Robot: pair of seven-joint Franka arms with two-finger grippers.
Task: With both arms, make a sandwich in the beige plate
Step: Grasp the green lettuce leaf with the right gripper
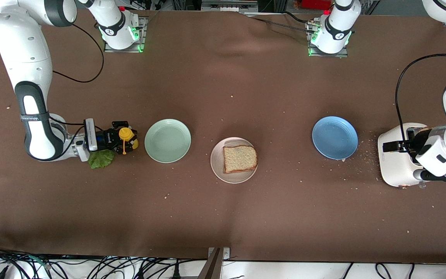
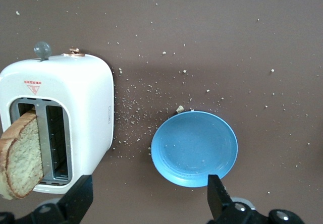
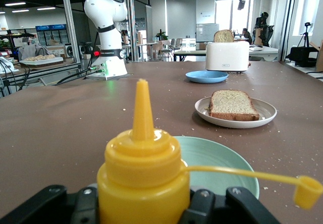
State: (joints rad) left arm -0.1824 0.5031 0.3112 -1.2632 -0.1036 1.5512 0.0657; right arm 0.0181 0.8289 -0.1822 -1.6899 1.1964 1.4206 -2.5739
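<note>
One brown bread slice lies on the beige plate at the table's middle; both show in the right wrist view, slice on plate. A second slice stands in a slot of the white toaster. A green lettuce leaf lies on the cloth under the right wrist. My right gripper is shut on a yellow squeeze bottle with its cap hanging open, beside the mint-green plate. My left gripper is open and empty over the toaster.
A blue plate lies between the beige plate and the toaster. Crumbs are scattered on the brown cloth around the toaster and blue plate. The mint-green plate holds nothing.
</note>
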